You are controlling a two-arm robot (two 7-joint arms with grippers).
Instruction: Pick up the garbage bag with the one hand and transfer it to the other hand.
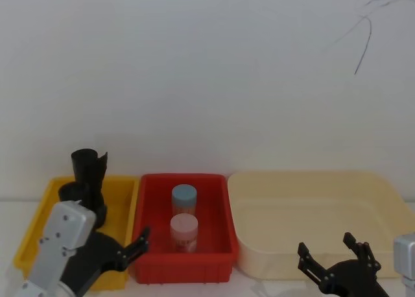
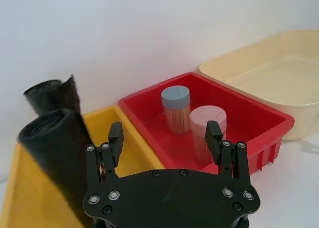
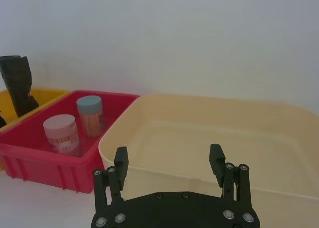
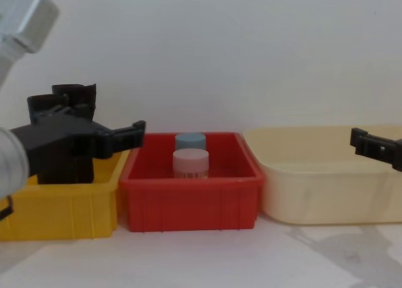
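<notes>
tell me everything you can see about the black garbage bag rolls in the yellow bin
The black garbage bag rolls are two cylinders of thin, slightly glossy plastic film, wound tight. Both stand upright, close together, around the middle of the yellow plastic bin. The farther one rises higher and has a loose flap sticking up at its top. The open left gripper hovers just beside them, gripping neither.

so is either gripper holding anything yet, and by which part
Nothing is held. The left gripper is open, near the garbage bag rolls standing in the yellow bin. The right gripper is open by the cream tub.
</notes>
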